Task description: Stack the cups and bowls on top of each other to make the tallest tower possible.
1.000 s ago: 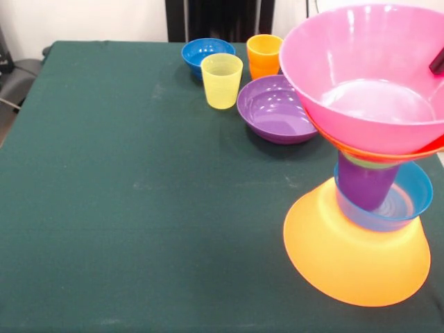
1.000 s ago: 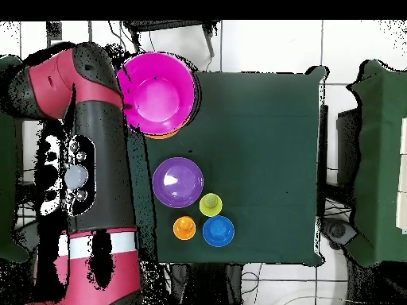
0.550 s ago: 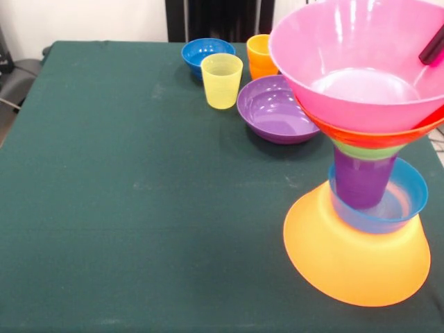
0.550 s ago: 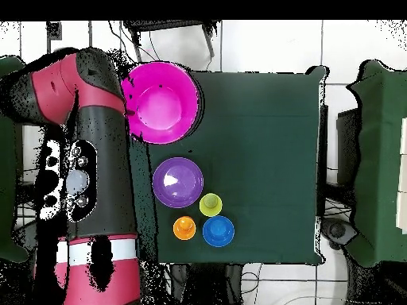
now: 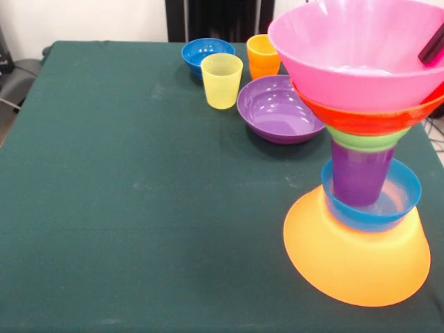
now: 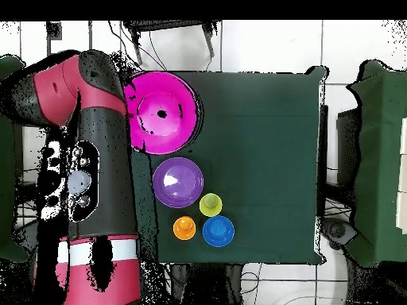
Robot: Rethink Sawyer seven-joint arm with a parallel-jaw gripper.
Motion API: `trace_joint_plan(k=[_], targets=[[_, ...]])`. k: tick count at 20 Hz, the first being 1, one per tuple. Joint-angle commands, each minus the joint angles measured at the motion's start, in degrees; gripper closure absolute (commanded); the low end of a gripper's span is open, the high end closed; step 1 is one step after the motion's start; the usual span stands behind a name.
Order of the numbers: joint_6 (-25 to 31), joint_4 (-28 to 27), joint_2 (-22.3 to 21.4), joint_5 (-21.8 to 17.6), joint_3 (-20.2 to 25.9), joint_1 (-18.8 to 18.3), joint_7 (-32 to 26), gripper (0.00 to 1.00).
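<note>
Tower (image 5: 364, 166) is seen at one edge of the tabletop (image 5: 139, 187): an upturned yellow-orange bowl (image 5: 357, 260) as base, a light blue bowl (image 5: 372, 202) on it, a purple cup (image 5: 361, 173) standing in that, then a green bowl (image 5: 368, 139), an orange-red bowl (image 5: 368, 119) and the pink bowl (image 5: 361, 59) nested on top. Its long axis is upright, with the upper bowls opening upward; the top group appears slightly offset from the base, so balance is judged delicate. A dark tip of the fingers (image 5: 433, 50) shows at the pink bowl's rim; whether they are closed on it or released cannot be told. The loose pieces lie well apart from the tower, toward the robot's side: the purple bowl (image 5: 279, 109) nearest, then the yellow cup (image 5: 221, 81), orange cup (image 5: 263, 55) and dark blue bowl (image 5: 206, 54), all upright and open upward. A sideways reach across to these would be called for next.
</note>
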Motion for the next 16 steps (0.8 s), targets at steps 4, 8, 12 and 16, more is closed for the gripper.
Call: trace_joint_plan(k=[4, 8, 12, 16], targets=[[-4.0, 6.8, 2.4, 1.0, 5.9, 1.0, 1.7, 1.0], [-4.9, 6.2, 2.6, 0.7, 5.6, 1.3, 2.3, 1.0], [-7.4, 4.2, 3.6, -0.6, 5.5, 1.1, 0.8, 1.0], [-12.0, 2.5, 4.5, -2.4, 5.6, 0.5, -1.7, 1.0]])
